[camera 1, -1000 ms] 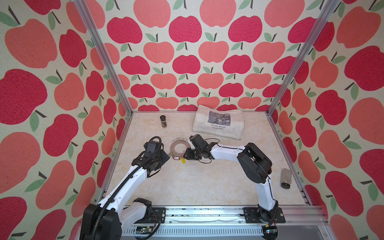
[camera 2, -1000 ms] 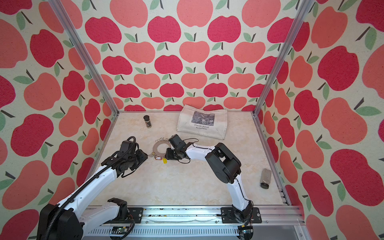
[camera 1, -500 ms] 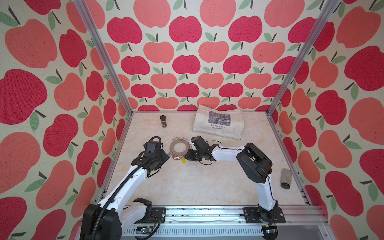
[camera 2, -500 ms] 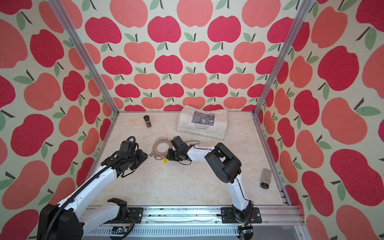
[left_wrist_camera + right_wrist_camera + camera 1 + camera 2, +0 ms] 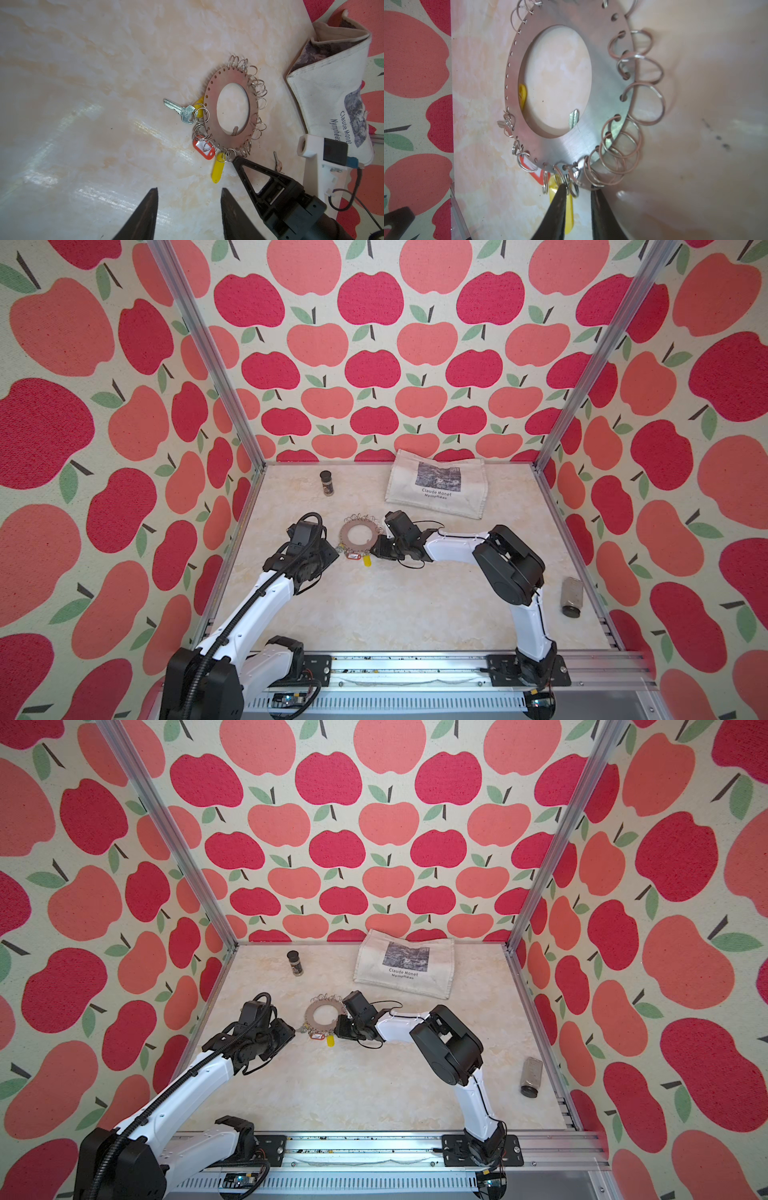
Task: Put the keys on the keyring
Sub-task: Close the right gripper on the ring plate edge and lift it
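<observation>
Marbled tabletop [image 5: 395, 605]: keyring [image 5: 566, 143] flat, dead ahead of right gripper [image 5: 579, 191], narrow jaws at its rim, loose key [image 5: 277, 161] just beside; left gripper [image 5: 189, 191] half-wide, farther off.

Red and salmon apples with green leaves and dark stems pattern the cream walls [image 5: 374, 344]. The tabletop [image 5: 395, 605] is pale cream, marbled with peach veins. Right at the tips of the black right gripper [image 5: 579, 188] lies the keyring [image 5: 230, 142], dull grey metal with a pinkish sheen, edged in silvery wire rings. Beside those tips sit a glossy yellow tag [image 5: 218, 170] and a red-framed tag [image 5: 204, 150] with a white insert. Farther from the gripper, an off-white canvas bag [image 5: 438, 489] carries a grey-blue print and black lettering. The arms [image 5: 453, 545] are white with black joints.
</observation>
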Action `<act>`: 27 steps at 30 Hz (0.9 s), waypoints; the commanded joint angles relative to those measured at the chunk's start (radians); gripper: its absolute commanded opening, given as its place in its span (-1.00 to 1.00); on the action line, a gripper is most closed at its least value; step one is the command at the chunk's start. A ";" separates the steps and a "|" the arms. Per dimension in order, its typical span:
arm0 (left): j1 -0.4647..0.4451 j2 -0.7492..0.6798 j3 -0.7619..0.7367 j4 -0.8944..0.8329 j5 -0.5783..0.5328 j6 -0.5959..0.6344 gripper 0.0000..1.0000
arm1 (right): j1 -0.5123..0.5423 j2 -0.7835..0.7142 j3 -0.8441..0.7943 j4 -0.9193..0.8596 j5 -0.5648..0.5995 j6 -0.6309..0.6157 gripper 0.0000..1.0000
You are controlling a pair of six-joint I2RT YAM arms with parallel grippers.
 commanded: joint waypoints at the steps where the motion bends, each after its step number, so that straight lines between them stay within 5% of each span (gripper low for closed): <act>1: 0.008 -0.008 -0.013 0.004 -0.001 0.015 0.02 | -0.009 0.029 -0.014 0.040 0.030 0.034 -0.54; 7: 0.014 -0.013 -0.016 0.002 0.000 0.017 0.02 | -0.013 0.062 0.002 0.082 0.009 0.053 -0.67; 10: 0.016 -0.017 -0.011 -0.004 0.001 0.017 0.02 | -0.013 0.073 0.009 0.096 0.003 0.063 -1.00; 21: 0.014 -0.025 0.012 -0.020 -0.002 0.023 0.02 | -0.012 -0.104 -0.092 0.135 0.013 -0.037 -1.00; 27: -0.009 -0.016 0.036 -0.027 -0.004 0.032 0.01 | 0.006 -0.201 -0.003 -0.131 0.000 -0.240 -1.00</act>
